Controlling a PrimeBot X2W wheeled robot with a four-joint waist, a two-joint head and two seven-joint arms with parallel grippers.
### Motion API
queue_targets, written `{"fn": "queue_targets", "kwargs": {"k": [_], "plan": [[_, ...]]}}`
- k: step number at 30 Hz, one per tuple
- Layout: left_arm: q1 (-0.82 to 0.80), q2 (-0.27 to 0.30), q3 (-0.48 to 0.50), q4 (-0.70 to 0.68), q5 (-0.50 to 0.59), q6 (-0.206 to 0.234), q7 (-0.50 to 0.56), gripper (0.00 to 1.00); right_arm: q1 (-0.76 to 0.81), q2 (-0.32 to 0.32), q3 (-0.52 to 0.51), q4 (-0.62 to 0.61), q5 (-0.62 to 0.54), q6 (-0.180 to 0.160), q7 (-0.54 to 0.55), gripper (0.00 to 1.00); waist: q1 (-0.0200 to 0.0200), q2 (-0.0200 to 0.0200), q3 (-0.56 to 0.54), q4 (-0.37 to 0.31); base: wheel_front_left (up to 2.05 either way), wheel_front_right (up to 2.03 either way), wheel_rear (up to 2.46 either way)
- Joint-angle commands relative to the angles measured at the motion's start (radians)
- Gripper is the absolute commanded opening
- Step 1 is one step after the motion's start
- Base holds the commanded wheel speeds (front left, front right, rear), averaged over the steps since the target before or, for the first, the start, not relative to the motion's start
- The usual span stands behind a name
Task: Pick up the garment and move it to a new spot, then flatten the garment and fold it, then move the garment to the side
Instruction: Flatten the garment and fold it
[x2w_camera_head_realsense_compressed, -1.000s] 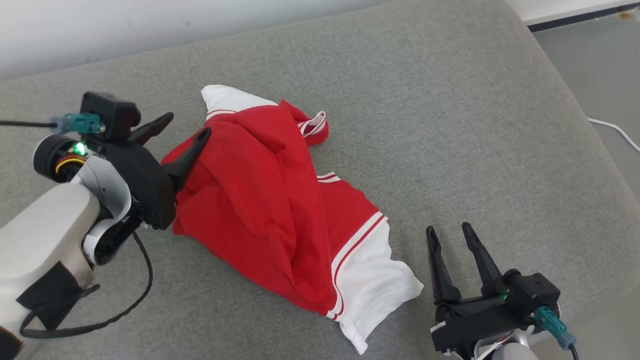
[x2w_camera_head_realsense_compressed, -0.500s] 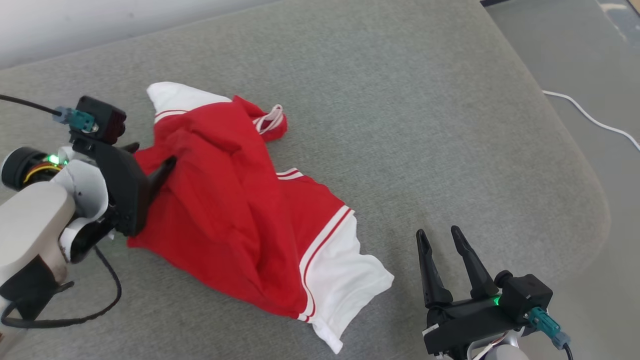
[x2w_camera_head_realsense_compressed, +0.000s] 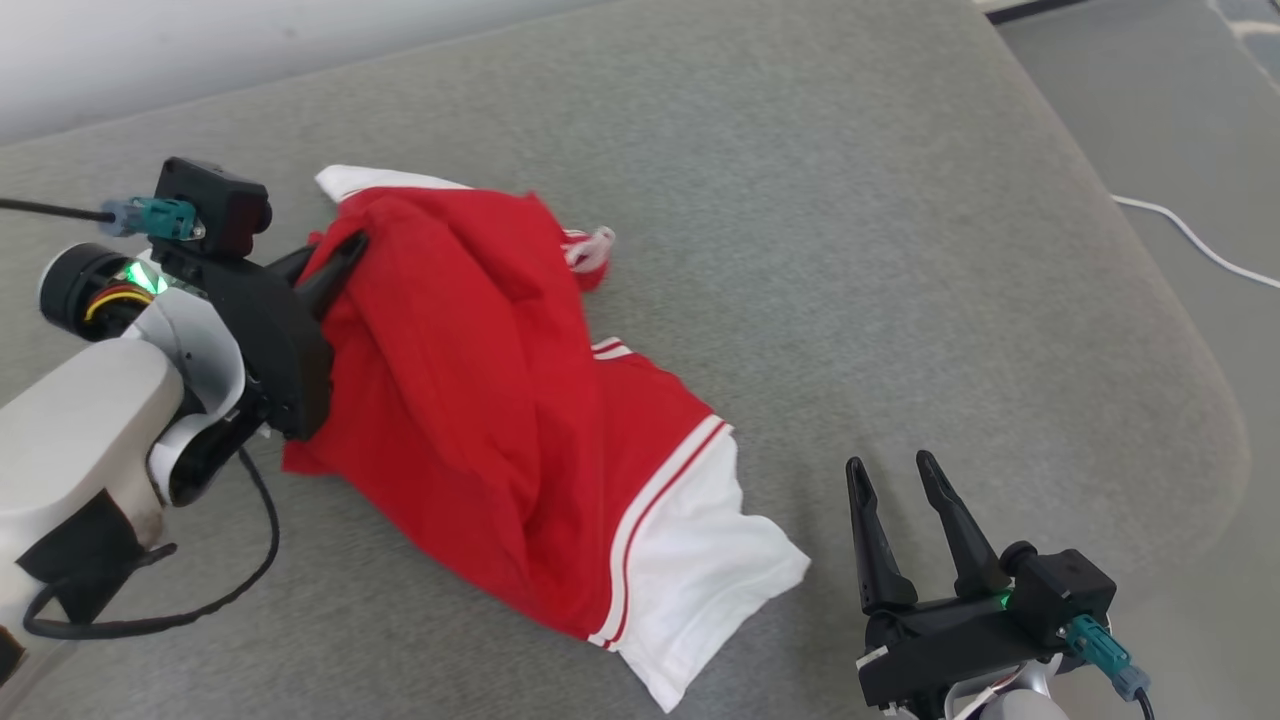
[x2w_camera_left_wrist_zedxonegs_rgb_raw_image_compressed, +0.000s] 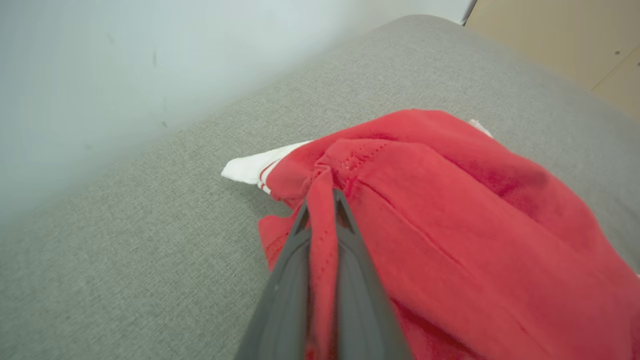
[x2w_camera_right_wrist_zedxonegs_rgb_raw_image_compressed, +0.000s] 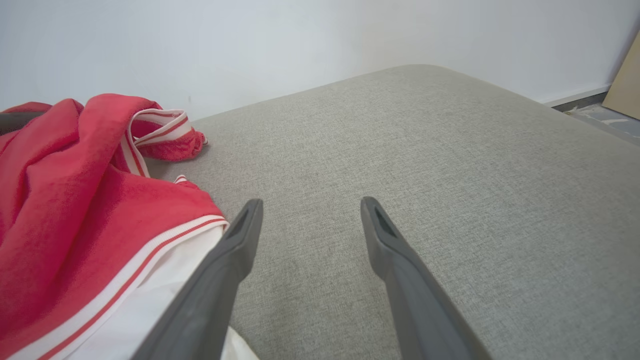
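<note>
The garment (x2w_camera_head_realsense_compressed: 480, 400) is a crumpled red shirt with white, red-striped sleeves, lying left of centre on a grey cushion. My left gripper (x2w_camera_head_realsense_compressed: 340, 255) is shut on a red fold at its upper left edge, and that fold is lifted off the cushion. The left wrist view shows the red cloth (x2w_camera_left_wrist_zedxonegs_rgb_raw_image_compressed: 450, 210) pinched between the two dark fingers (x2w_camera_left_wrist_zedxonegs_rgb_raw_image_compressed: 290, 280), with a white sleeve tip (x2w_camera_left_wrist_zedxonegs_rgb_raw_image_compressed: 245, 170) behind. My right gripper (x2w_camera_head_realsense_compressed: 890, 475) stands open at the lower right, just right of the white sleeve (x2w_camera_head_realsense_compressed: 700, 570), empty. In the right wrist view the garment (x2w_camera_right_wrist_zedxonegs_rgb_raw_image_compressed: 75, 210) lies left of the fingers (x2w_camera_right_wrist_zedxonegs_rgb_raw_image_compressed: 235, 250).
The grey cushion (x2w_camera_head_realsense_compressed: 850, 250) has free room to the right of the garment and behind it. Its rounded right edge drops to a grey floor with a white cable (x2w_camera_head_realsense_compressed: 1190, 235). A pale wall (x2w_camera_right_wrist_zedxonegs_rgb_raw_image_compressed: 300, 40) runs behind the cushion.
My left gripper has closed on the garment's upper left edge and raised it, bunching the red cloth over the far white sleeve. The camera has shifted. The right gripper stays open.
</note>
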Motion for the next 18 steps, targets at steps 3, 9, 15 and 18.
{"fn": "queue_targets", "kwargs": {"k": [3,9,15,18], "plan": [[0.009,0.002,0.011,-0.027,-0.014,0.002,-0.092,0.0,0.014,0.004,-0.006,0.005,-0.02,-0.002,-0.001,1.0,0.0,0.0,-0.053,0.086,0.0,0.0,0.0],[0.095,0.034,0.029,-0.098,-0.009,0.008,-0.253,0.0,0.026,0.004,-0.024,0.005,-0.051,-0.002,-0.001,1.0,0.0,0.0,-0.091,0.176,0.0,0.0,0.0],[0.267,0.055,0.093,-0.202,0.015,0.089,-0.321,0.0,0.045,0.004,-0.038,0.008,-0.075,-0.002,-0.001,1.0,0.0,0.0,-0.116,0.25,0.0,0.0,0.0],[0.34,0.044,0.169,-0.254,0.044,0.126,-0.323,0.0,0.05,0.004,-0.04,0.009,-0.083,-0.002,-0.001,1.0,0.0,0.0,-0.12,0.269,0.0,0.0,0.0]]}}
